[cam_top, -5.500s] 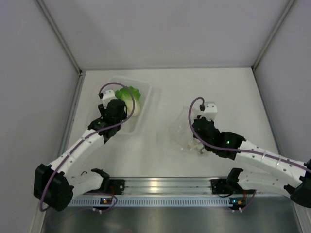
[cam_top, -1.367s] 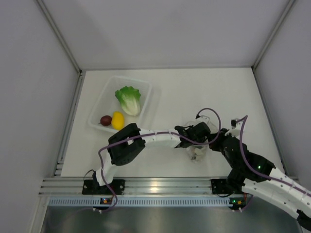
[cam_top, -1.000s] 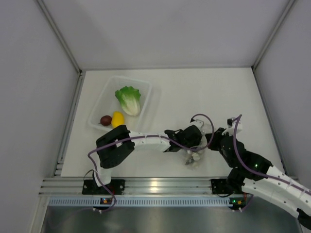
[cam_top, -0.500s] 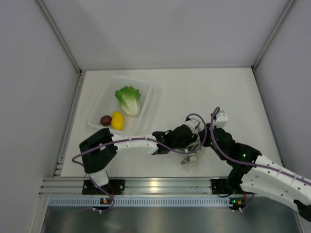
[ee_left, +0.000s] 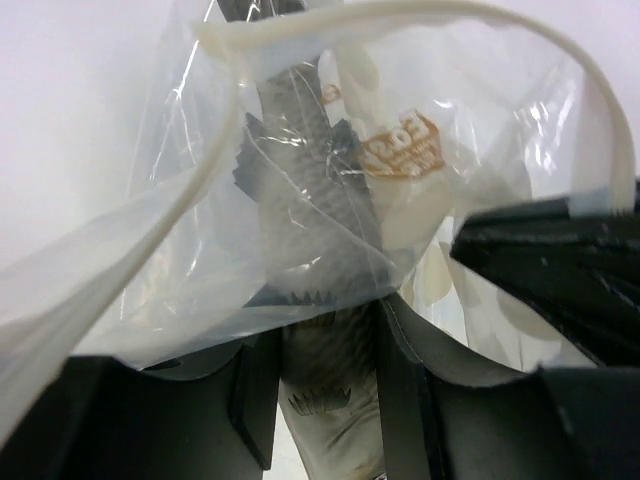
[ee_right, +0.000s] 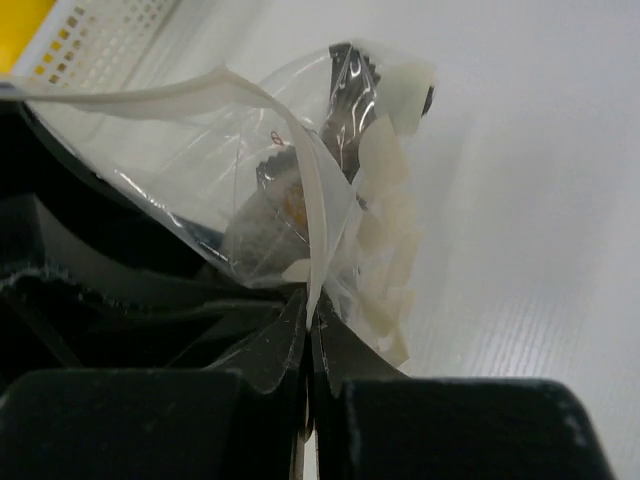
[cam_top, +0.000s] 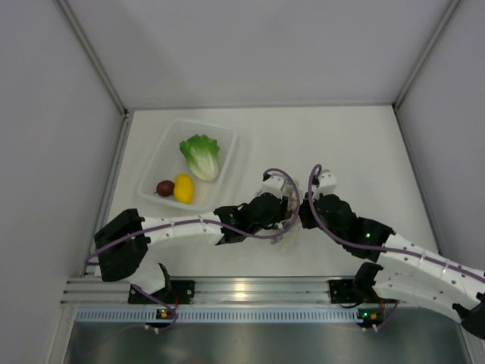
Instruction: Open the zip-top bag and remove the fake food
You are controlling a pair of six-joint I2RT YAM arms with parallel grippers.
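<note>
The zip-top bag [ee_left: 200, 240] hangs open between my two grippers, its white zip rim arching over the left wrist view. My left gripper [ee_left: 320, 345] is shut on the whitish-brown elongated piece [ee_left: 322, 400]; the piece's far end shows through the film. My right gripper [ee_right: 310, 305] is shut on the bag's rim [ee_right: 318, 200]. From above, both grippers [cam_top: 282, 206] [cam_top: 303, 214] meet at the bag [cam_top: 292, 221] mid-table. The lettuce [cam_top: 201, 155], the yellow piece [cam_top: 183, 188] and the dark red fruit [cam_top: 165, 187] lie in the clear tray [cam_top: 227, 144].
The tray stands at the back left by the left wall. The aluminium rail [cam_top: 242, 292] with both arm bases runs along the near edge. My left arm [cam_top: 182, 227] stretches low across the table toward the right.
The left gripper has moved well to the right and a little toward the near edge; the right gripper and the bag have barely moved. The left arm's elbow has swung left. Only the left grip has changed: it has closed on the elongated piece.
</note>
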